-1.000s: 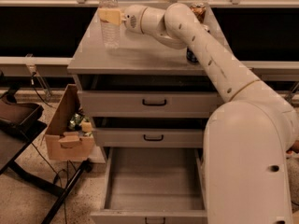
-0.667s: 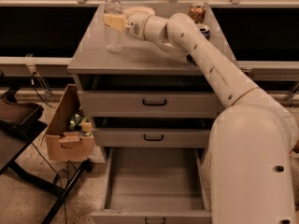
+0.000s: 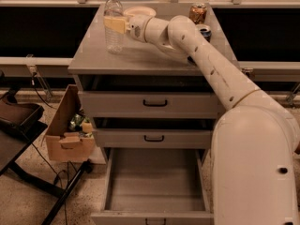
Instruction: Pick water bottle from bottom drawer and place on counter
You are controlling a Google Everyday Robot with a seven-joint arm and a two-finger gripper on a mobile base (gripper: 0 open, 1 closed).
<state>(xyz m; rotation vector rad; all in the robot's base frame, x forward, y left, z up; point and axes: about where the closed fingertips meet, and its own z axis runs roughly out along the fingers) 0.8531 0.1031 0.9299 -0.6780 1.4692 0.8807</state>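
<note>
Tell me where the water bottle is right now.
In the camera view, the water bottle stands upright on the counter, toward its front-left part, with the gripper at its midsection and a pale dish just behind it.

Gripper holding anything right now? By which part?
No. The gripper is opening at the bottle's midsection. The bottle is upright, with its base at the counter.
</note>
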